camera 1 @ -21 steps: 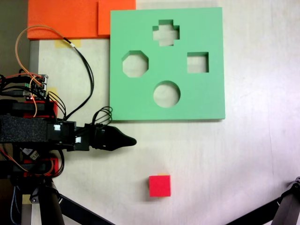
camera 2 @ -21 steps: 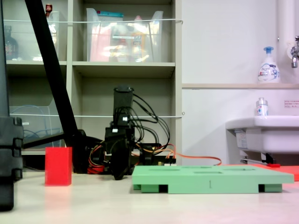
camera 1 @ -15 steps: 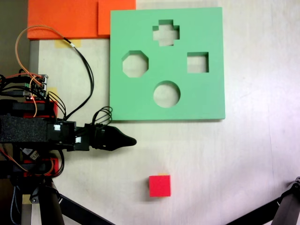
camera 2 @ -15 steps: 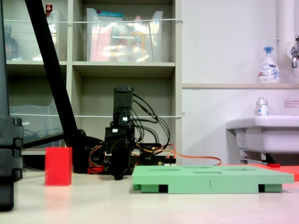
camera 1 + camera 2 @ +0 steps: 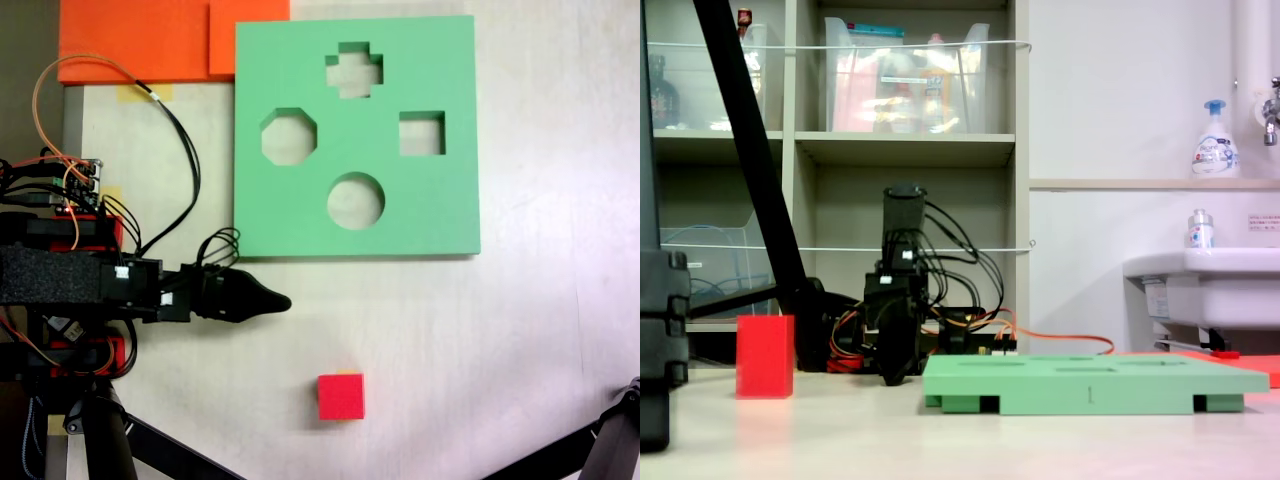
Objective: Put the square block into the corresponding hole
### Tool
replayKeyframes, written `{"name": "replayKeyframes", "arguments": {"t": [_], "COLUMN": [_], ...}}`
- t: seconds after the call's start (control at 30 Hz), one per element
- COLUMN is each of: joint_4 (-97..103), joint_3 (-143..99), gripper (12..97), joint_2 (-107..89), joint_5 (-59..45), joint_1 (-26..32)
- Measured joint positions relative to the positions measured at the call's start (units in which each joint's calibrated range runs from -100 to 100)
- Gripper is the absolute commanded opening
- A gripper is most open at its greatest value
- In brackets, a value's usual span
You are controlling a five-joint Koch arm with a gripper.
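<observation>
One red square block [image 5: 341, 397] sits on the table [image 5: 520, 330] beyond and beside the claw [image 5: 278, 300], whose state I cannot tell. Likely light, squashy foam: pinch opposite flat sides.

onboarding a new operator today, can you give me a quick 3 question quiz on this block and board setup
1. True or false: the red cube already sits inside the green board.
2. In the top-down fixed view, which cutout lies nearest the board's right edge? A) the cross cutout B) the square cutout C) the octagonal cutout D) the round cutout
3. Fill in: in the top-down fixed view, the gripper points toward the ____ of the picture.

Key:
1. False. The cube rests on the bare table, apart from the board and untouched by the gripper.
2. B
3. Right. Whether the jaws are open cannot be told.
</observation>
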Motion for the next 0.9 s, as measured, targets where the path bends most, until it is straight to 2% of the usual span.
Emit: {"name": "replayKeyframes", "arguments": {"t": [0.1, 0.33, 0.4, 0.57, 0.6, 0.7, 0.83, 0.9], "joint_4": [0.00, -0.49, -4.21, -22.42, -25.35, -42.09, -66.57, -73.32], "joint_3": [0.00, -0.29, 0.59, 9.41, 12.44, 23.52, 45.96, 53.70], "gripper": [49.7, 46.2, 43.3, 43.2, 43.7, 53.0, 56.2, 61.5], "joint_2": [0.00, 0.00, 0.00, 0.00, 0.00, 0.14, 1.78, 5.47], "joint_5": [3.86, 21.49, 24.96, 29.40, 30.18, 30.92, 32.19, 32.72], "joint_1": [-1.81, -7.37, -8.25, -9.67, -9.82, -10.11, -10.06, -9.87]}}
